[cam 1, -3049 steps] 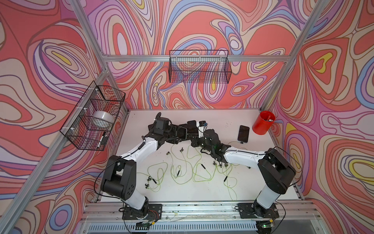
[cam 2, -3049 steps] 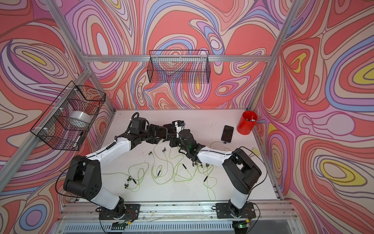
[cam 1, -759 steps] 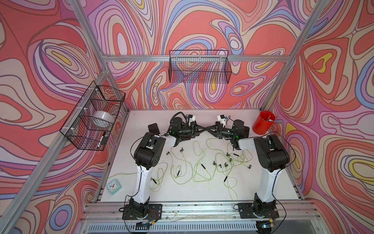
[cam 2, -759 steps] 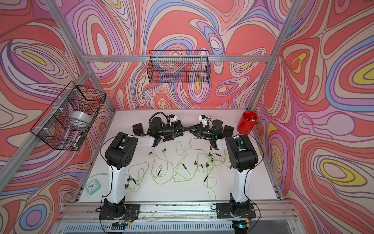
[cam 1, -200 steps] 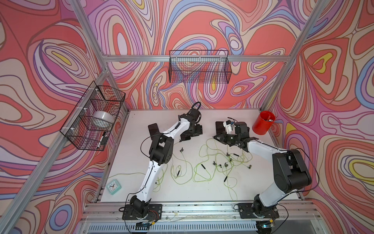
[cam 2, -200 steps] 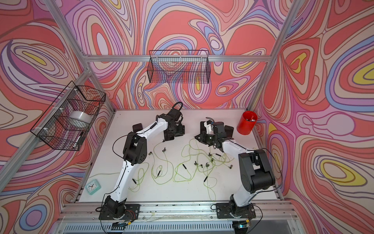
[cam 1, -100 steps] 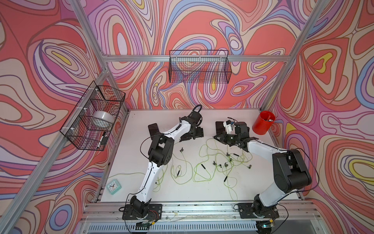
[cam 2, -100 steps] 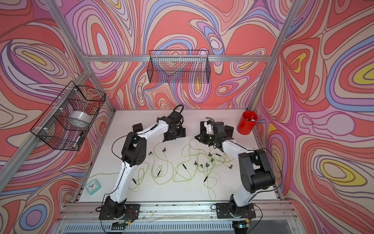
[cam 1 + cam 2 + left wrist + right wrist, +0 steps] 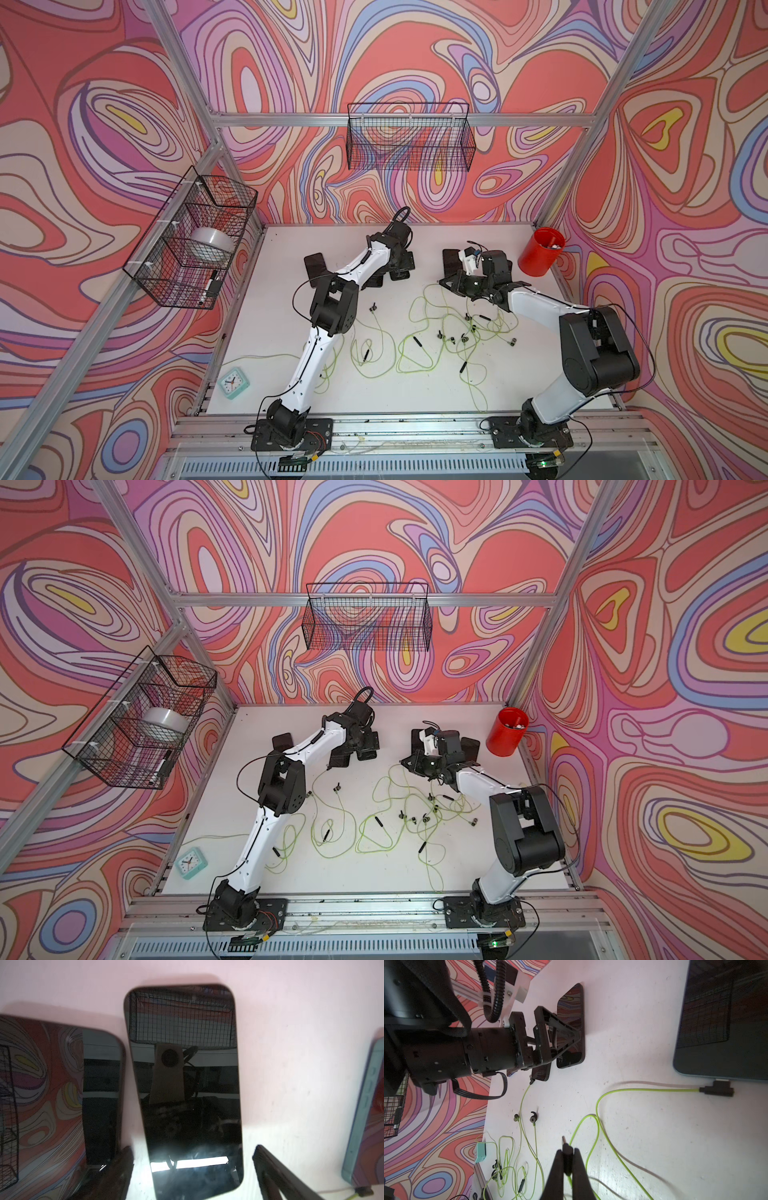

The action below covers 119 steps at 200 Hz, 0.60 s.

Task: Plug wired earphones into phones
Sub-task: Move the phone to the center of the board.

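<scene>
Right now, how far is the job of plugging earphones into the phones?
Done, it seems: one phone has an angled plug at its port, and a second phone has a cable at its end. In hand: the right pincer is shut on a free plug; the left pincer stands open around a phone with no cable seen. Left: seat that plug, then wire the other phones; loose earphones lie on the table.

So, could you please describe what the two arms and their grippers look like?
Both the left arm and right arm have white tubular links joined by bulky black joints on black base plates, with thin black cables looping alongside. The left gripper and right gripper are black, with slim tapering fingers.
</scene>
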Motion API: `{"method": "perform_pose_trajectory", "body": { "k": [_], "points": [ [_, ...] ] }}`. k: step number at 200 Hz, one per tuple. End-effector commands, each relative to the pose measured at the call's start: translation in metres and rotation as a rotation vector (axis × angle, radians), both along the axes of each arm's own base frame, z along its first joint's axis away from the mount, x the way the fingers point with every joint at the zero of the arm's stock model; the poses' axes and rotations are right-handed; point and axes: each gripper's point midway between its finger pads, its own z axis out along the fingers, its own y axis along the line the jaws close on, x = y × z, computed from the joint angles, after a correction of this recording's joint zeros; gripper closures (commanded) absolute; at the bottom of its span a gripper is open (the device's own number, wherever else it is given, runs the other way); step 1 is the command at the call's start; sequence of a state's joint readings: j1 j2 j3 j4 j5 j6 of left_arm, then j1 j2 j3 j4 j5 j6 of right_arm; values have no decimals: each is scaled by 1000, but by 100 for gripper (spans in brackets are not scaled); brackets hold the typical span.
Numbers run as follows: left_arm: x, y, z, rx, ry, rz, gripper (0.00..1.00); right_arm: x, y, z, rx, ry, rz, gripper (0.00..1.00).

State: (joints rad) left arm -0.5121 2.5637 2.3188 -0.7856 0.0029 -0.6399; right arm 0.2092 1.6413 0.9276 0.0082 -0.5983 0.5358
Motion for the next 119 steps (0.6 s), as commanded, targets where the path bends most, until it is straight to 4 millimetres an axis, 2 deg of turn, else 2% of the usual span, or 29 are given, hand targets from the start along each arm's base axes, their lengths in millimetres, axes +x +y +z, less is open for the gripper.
{"method": "perform_pose_trajectory", "body": {
  "k": [1, 16, 43, 58, 80, 106, 119],
  "points": [
    [-4, -5, -27, 52, 31, 16, 5, -2, 1, -11, -14, 7, 10, 100],
    [-4, -6, -31, 117, 15, 3, 5, -2, 1, -12, -13, 7, 10, 100],
    [-10, 5, -46, 238, 37, -10, 5, -1, 2, -13, -11, 4, 15, 100],
    [-15, 13, -51, 288, 50, -13, 15, -1, 2, -14, -12, 4, 21, 100],
    [-18, 12, -49, 300, 53, -26, 15, 0, 4, -15, -8, 4, 32, 100],
    [-28, 11, -55, 295, 96, -33, 24, 0, 6, -14, -4, 0, 46, 100],
    [-31, 11, -56, 290, 111, -34, 25, 1, 6, -12, -10, -5, 53, 100]
  ]
}}
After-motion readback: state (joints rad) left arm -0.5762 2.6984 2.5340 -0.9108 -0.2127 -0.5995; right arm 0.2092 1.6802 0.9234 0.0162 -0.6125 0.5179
